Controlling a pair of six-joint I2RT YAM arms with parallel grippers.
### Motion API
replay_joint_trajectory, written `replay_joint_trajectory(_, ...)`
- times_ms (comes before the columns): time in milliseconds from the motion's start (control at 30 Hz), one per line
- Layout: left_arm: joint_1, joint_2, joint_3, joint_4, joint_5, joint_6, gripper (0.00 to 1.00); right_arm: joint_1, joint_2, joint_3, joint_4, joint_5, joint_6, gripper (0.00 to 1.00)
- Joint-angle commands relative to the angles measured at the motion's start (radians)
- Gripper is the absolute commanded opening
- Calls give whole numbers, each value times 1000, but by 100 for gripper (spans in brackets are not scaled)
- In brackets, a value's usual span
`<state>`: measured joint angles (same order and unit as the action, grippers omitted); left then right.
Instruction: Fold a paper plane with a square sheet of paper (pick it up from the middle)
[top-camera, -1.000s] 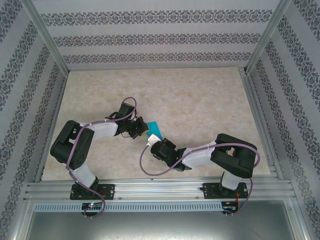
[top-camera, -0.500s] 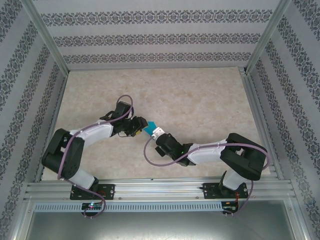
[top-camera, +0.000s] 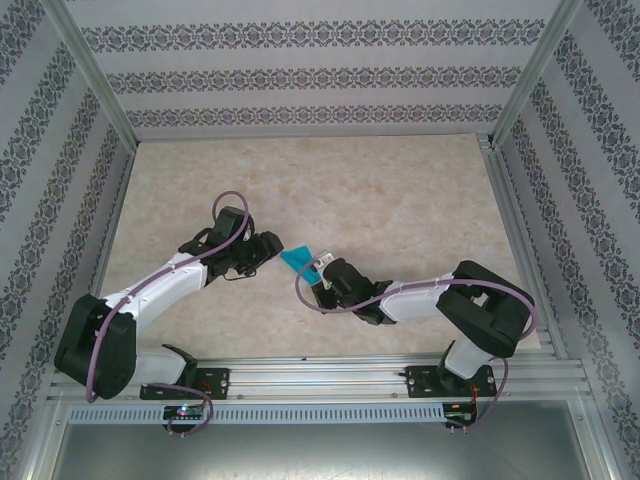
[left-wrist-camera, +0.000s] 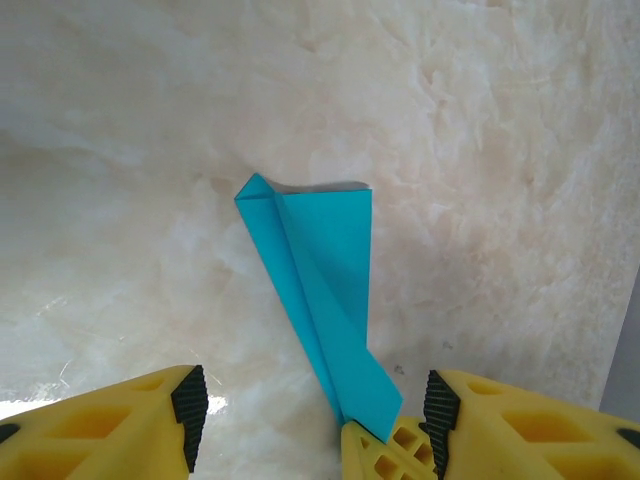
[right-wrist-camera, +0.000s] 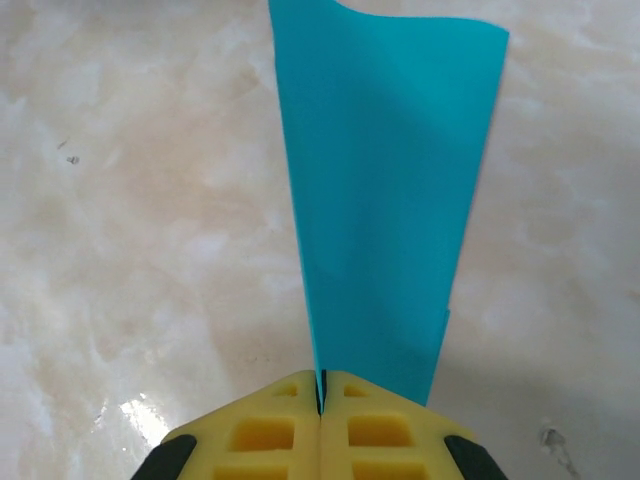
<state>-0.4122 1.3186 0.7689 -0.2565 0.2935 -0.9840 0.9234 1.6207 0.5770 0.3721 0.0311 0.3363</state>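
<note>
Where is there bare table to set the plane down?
The far half of the table, up to the back wall, is bare. It is crowded mid-table, where the open left claw and the right claw, shut on the plane, sit close together.

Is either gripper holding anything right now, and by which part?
The right gripper is shut on the paper plane, pinching its narrow end; the left gripper is open, holding nothing.
</note>
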Motion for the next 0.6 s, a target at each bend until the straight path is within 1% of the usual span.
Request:
replay_joint_trajectory(0,3,-6,-22,-28,-5,18,62,-38,24,-22,63,-144,99,0)
replay_joint_trajectory(133,3,4,-31,-15,4,15,61,-86,44,-47,124,-245,168,0)
replay_joint_trajectory(267,3,21,-34,-2,24,19,60,-126,66,-49,133,-317,216,0)
replay_joint_trajectory(433,3,33,-46,23,49,33,57,-182,86,-48,157,-437,277,0)
replay_joint_trajectory(567,3,39,-52,42,71,50,55,-209,94,-33,159,-514,310,0)
